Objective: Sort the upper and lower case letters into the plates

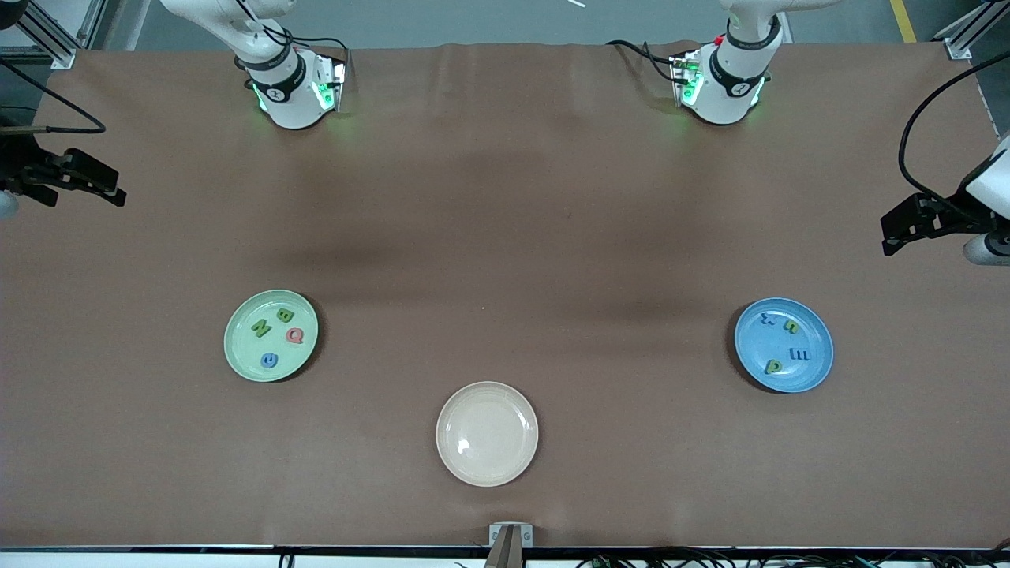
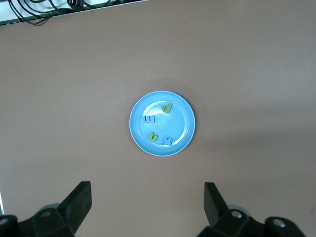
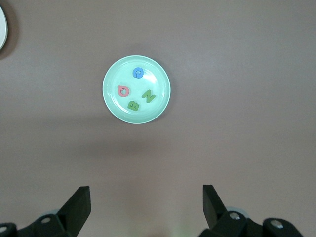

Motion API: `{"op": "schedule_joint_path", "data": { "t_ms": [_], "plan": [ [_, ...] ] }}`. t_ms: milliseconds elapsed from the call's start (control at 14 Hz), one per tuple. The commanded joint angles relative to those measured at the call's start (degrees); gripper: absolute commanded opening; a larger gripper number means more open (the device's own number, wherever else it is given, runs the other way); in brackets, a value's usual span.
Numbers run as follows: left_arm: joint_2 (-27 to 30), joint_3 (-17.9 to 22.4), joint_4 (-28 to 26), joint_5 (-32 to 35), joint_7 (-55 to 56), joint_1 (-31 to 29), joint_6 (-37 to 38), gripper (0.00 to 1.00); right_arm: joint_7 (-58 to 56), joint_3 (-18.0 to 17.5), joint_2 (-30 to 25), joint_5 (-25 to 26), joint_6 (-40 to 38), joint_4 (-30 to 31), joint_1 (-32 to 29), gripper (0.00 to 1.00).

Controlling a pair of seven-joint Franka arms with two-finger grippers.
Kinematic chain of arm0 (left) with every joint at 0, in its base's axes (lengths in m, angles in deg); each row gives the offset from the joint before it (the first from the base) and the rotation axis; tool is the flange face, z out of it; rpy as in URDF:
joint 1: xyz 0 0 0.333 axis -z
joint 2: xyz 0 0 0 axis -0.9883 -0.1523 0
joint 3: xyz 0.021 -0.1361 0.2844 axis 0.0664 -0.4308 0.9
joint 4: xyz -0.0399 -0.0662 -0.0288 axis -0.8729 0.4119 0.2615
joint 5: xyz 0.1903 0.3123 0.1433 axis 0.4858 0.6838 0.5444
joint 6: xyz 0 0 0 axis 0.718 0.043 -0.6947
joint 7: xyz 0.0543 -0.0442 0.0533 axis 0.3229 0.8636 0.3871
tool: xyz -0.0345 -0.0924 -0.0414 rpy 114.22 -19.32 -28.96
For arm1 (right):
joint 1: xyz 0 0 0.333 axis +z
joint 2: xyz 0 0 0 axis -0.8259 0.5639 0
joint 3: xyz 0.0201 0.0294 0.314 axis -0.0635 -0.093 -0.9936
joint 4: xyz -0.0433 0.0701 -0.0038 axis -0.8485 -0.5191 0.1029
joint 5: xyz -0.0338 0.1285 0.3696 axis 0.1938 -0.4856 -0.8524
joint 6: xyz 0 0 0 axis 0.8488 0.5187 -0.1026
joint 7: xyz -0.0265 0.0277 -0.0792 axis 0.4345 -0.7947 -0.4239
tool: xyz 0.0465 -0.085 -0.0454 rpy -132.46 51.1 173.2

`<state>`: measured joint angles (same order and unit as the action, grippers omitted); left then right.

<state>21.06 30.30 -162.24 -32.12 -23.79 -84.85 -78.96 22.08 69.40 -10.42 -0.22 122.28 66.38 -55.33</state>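
Mint green and sky blue are catching my eye first: the mint green plate is sitting toward the right arm's end of the table, the sky blue plate toward the left arm's end, and a cream plate is lying bare between them, nearer the front camera.

Four letters are resting in each coloured plate. In the mint one I am making out a green N, a green B, a pink-red Q and a blue round letter. In the blue one there are a green p, a blue m, a green n and a blue piece I cannot read surely. So the sorting is looking finished to me.

Both arms are waiting high up. The left gripper is hanging over the table beside the blue plate with its fingers spread wide and nothing between them; the right gripper is doing likewise by the mint plate.

Those letters are looking thin, flat and very light, probably foam or plastic. I would judge them stiff enough to pinch across a stroke, edge to edge, though they are lying flush on a smooth plate and are likely sliding rather than lifting if nudged.
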Motion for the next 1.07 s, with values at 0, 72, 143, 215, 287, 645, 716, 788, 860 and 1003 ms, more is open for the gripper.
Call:
{"op": "schedule_joint_path", "data": {
  "t_ms": [0, 72, 143, 215, 287, 645, 716, 788, 860, 1003],
  "plan": [
    [1.7, 1.1, -0.3, -5.3, -0.9, 0.7, -0.3, 1.00, -0.6, -0.5, -0.3, 0.0, 0.1, 0.1, -0.9, 1.00],
    [1.9, 2.5, -0.3, -8.8, -0.9, 0.7, -0.4, 1.00, -0.6, -0.5, -0.2, 0.0, 0.1, 0.1, -0.9, 1.00],
    [1.9, 4.7, -0.3, -9.6, -1.4, 1.3, -0.4, 1.00, -0.6, -0.5, -0.2, 0.0, 0.0, 0.1, -0.9, 1.00],
    [1.8, 5.8, -0.3, -9.4, -1.6, 2.4, -0.5, 1.00, -0.6, -0.5, -0.2, 0.0, 0.0, 0.1, -0.9, 1.00],
    [1.6, 6.7, -0.3, -9.2, -1.6, 2.6, -0.5, 1.00, -0.7, -0.5, -0.2, 0.0, 0.0, 0.1, -0.9, 1.00],
    [1.8, 6.8, -0.2, -9.1, -1.3, 2.6, -0.4, 1.00, -0.7, -0.5, -0.2, 0.0, 0.1, 0.1, -0.9, 1.00],
    [1.8, 6.6, 0.0, -9.0, -1.3, 2.6, -0.4, 1.00, -0.6, -0.5, -0.2, 0.0, 0.1, 0.1, -0.9, 1.00],
    [1.6, 6.5, 0.4, -9.0, -1.2, 2.6, -0.4, 1.00, -0.7, -0.5, -0.2, 0.0, 0.1, 0.1, -0.9, 1.00],
    [1.6, 6.5, 0.4, -9.0, -1.3, 2.6, -0.4, 1.00, -0.6, -0.5, -0.2, 0.0, 0.1, 0.1, -0.9, 1.00],
    [1.6, 6.4, 0.4, -7.7, -1.4, 2.5, -0.4, 1.00, -0.7, -0.5, -0.2, 0.0, 0.1, 0.1, -0.9, 1.00]
  ]
}}
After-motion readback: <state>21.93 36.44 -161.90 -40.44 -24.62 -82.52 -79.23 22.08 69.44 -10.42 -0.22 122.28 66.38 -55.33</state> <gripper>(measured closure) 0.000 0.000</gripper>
